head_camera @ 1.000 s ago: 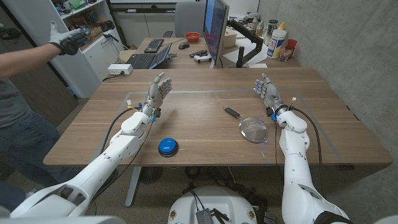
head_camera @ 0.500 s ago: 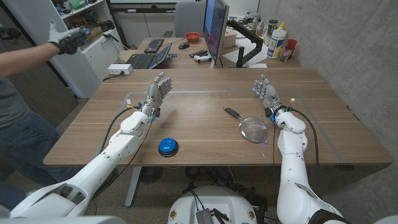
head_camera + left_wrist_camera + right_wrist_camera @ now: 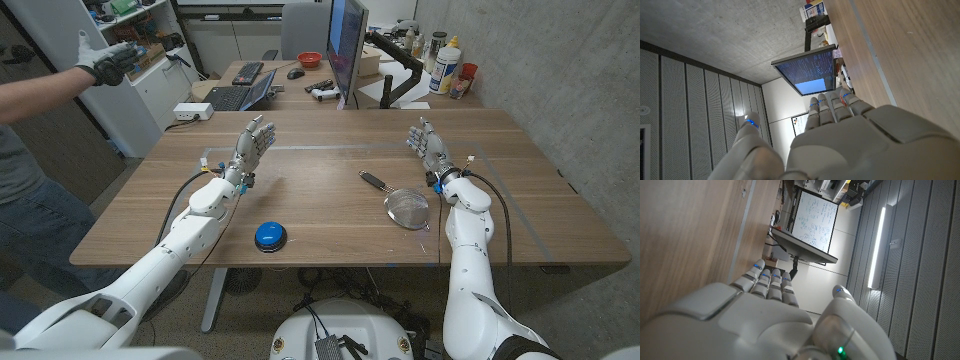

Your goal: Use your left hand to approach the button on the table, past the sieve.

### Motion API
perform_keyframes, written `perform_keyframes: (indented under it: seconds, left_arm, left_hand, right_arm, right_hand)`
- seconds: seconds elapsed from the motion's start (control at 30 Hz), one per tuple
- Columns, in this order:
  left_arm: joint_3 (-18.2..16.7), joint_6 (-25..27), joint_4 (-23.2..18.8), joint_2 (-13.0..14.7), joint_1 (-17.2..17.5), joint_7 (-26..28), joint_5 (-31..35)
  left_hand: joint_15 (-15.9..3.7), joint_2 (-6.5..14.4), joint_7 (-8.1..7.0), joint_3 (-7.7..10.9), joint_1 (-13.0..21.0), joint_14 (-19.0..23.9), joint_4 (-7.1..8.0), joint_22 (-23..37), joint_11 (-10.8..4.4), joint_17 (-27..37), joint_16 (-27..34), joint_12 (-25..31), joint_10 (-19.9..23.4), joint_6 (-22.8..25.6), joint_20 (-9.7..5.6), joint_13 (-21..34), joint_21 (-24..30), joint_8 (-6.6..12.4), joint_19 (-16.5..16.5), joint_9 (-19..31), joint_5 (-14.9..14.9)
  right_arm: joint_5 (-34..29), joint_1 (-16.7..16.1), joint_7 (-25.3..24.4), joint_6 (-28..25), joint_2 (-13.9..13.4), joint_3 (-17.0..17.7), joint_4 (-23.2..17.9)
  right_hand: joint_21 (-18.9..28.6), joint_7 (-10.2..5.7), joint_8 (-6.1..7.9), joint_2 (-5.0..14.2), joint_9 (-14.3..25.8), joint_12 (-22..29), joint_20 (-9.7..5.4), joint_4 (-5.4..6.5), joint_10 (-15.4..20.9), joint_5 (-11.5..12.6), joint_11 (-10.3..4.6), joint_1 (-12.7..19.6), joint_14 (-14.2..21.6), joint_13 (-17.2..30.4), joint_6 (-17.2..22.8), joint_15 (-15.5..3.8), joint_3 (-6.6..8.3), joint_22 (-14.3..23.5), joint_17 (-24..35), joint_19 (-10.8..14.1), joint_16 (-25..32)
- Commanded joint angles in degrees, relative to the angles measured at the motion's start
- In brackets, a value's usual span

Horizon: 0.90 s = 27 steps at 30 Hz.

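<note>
The approach looks barely begun. The left hand (image 3: 254,143), fingers spread and holding nothing, stands at 11 o'clock from the round blue push button (image 3: 270,235) near the wooden bench's (image 3: 330,215) front edge; the round metal mesh sieve (image 3: 406,209) lies at the button's 3 o'clock.

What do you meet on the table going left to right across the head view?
left hand → blue button → sieve → right hand
</note>
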Motion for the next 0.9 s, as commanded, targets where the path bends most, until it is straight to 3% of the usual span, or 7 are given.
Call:
perform_keyframes:
  seconds: [0.03,0.9]
  left_arm:
    - [-0.8,-1.6,-0.3,1.7,1.2,-2.5,-0.6]
    - [-2.8,-4.9,4.9,3.8,-1.4,-11.1,-3.4]
  left_hand:
    - [0.19,-0.1,0.13,-0.15,0.8,0.5,-0.13,0.3,-0.01,0.1,0.2,0.3,0.5,0.3,-2.6,0.1,0.2,0.22,0.4,0.2,0.3]
    - [0.33,0.1,0.09,-0.18,1.7,0.7,-0.51,0.3,0.02,0.1,0.3,0.3,0.6,0.2,-2.14,0.2,0.2,0.2,0.3,0.2,0.5]
  right_arm:
    - [-0.6,0.5,-0.8,0.5,0.2,-0.3,0.5]
    - [-2.2,0.6,-4.3,1.5,1.6,-2.2,0.6]
  right_hand:
    - [-0.2,-0.08,0.37,0.13,0.2,0.0,-0.35,-0.2,0.5,0.3,0.07,0.4,0.4,0.3,0.3,-0.21,-0.04,0.2,0.1,0.4,0.2]
    - [-0.5,-0.24,0.38,0.21,0.2,-0.1,-0.27,-0.32,0.5,0.7,0.06,0.4,0.5,0.3,0.3,-0.24,-0.26,0.2,0.1,0.5,0.2]
